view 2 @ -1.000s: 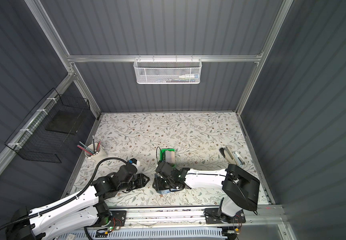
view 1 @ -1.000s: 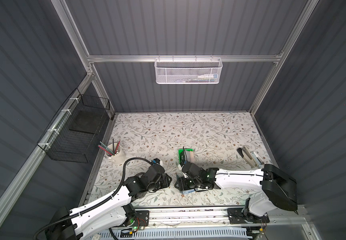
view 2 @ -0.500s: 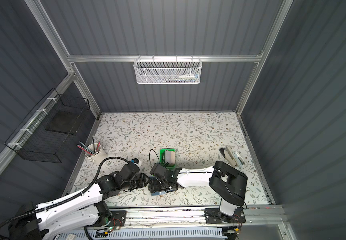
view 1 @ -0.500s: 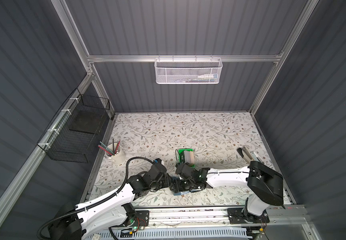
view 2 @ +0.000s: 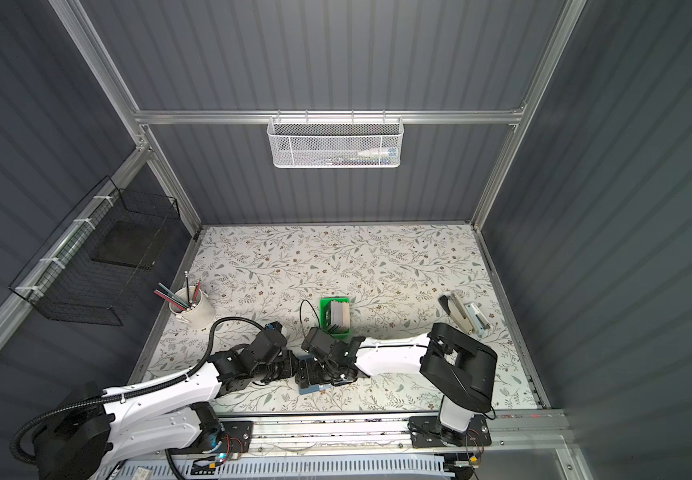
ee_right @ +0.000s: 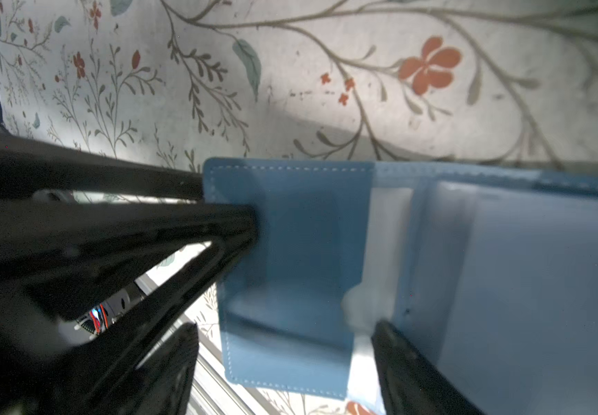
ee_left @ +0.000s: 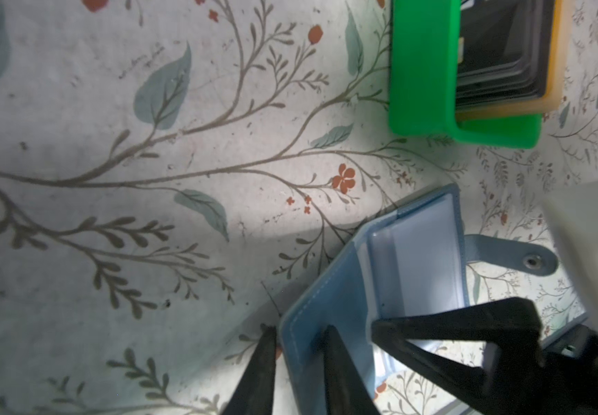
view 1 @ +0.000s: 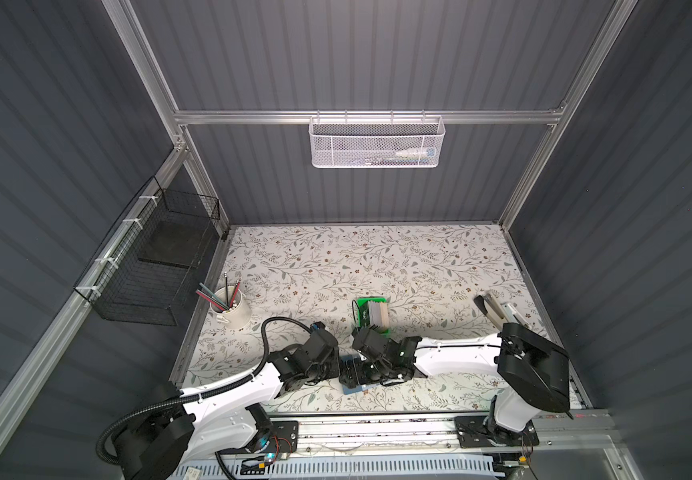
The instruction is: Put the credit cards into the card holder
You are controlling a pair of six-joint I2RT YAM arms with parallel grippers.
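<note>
The flat blue leather-like card holder (ee_left: 329,298) lies open just robot-side of the small green plastic tray (ee_left: 423,72) holding the grey, tan and dark credit cards (ee_left: 498,46). The left gripper (ee_left: 302,373) pinches its cover; the right gripper (ee_right: 290,373) hangs spread above it, empty. Should that pinch slip, the cover could flop shut. In both top views the arms mostly hide the holder; its blurred sleeves seem empty.

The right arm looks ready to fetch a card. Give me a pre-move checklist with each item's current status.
1. The card holder lies open on the table: ok.
2. The left gripper has its jaws pinching the cover: ok.
3. The right gripper has its jaws open and empty: ok.
4. The credit cards stand in the green tray: ok.
5. The top sleeve looks empty: ok.
</note>
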